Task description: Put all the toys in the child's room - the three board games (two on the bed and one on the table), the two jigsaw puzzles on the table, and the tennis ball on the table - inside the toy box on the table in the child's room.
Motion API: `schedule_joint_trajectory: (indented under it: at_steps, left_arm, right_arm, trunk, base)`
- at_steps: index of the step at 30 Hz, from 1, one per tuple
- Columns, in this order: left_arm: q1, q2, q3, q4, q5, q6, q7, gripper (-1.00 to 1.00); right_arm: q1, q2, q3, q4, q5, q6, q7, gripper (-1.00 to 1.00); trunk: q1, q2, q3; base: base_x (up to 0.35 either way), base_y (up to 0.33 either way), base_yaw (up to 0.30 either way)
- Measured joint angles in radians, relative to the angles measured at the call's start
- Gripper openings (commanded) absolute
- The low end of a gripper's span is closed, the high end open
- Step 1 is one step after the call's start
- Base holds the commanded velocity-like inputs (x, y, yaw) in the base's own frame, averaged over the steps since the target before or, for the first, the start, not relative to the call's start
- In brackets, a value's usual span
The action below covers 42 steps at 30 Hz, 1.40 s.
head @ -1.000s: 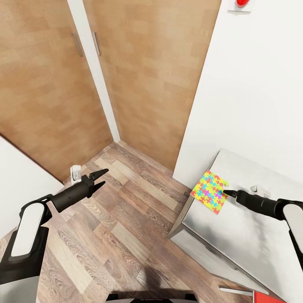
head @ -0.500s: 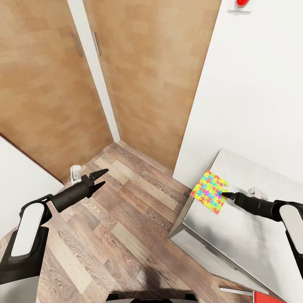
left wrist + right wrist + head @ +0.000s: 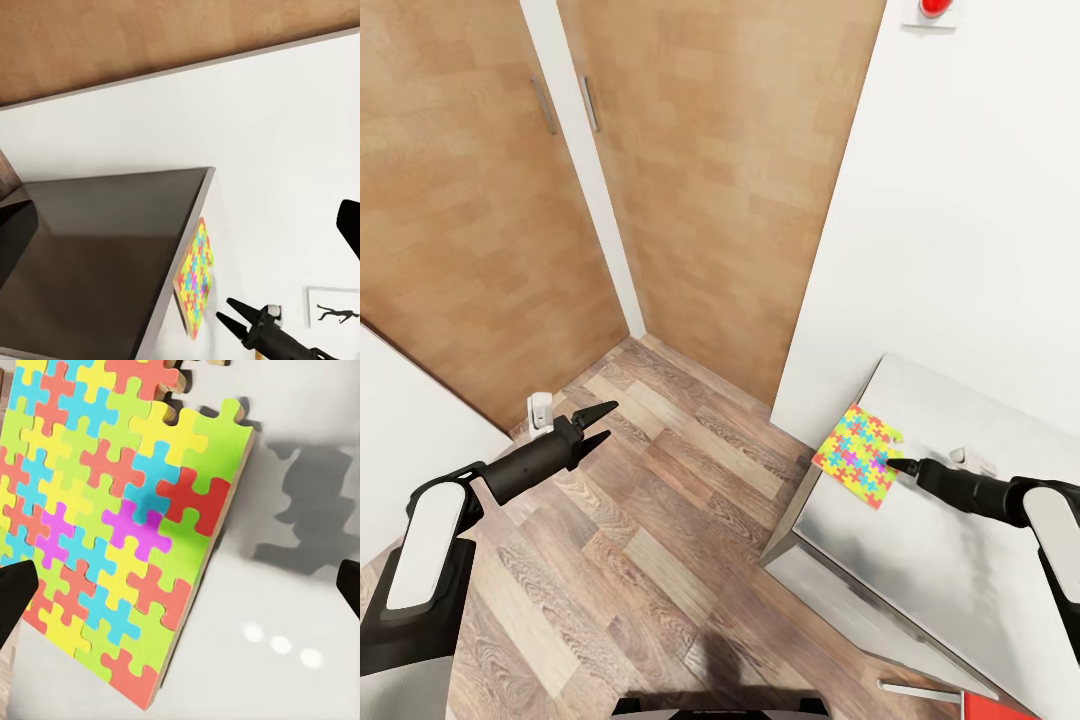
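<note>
A jigsaw puzzle (image 3: 857, 455) in yellow, green, blue and red lies flat at the near corner of the pale grey table (image 3: 960, 560), slightly overhanging the edge. My right gripper (image 3: 893, 463) is at the puzzle's right edge, just above the tabletop. In the right wrist view the puzzle (image 3: 112, 525) lies between its fingertips (image 3: 13, 592), which are spread wide and open. The left wrist view shows the puzzle (image 3: 195, 281) edge-on with the right gripper (image 3: 234, 316) open beside it. My left gripper (image 3: 595, 425) hangs open over the floor, holding nothing.
Wooden wardrobe doors (image 3: 690, 200) stand ahead, beside a white wall (image 3: 960, 250). The wood-plank floor (image 3: 660, 500) spreads left of the table's dark side panel (image 3: 90, 255). A small white item (image 3: 540, 410) sits on my left wrist. A red object (image 3: 1000, 708) shows near a drawer handle (image 3: 915, 690).
My right gripper has shifted slightly lower and closer along the puzzle's right edge. The left arm and the puzzle have not moved.
</note>
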Motion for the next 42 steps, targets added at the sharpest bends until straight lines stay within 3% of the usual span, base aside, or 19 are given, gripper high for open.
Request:
schedule_joint_trajectory:
  at_steps: [42]
  left_arm:
    - [0.000, -0.001, 0.000, 0.000, 0.000, 0.000, 0.000, 1.00]
  right_arm:
    - [0.000, -0.001, -0.002, 0.004, -0.001, 0.000, 0.005, 1.00]
  trunk:
    - [0.000, 0.000, 0.000]
  base:
    - [0.000, 0.000, 0.058]
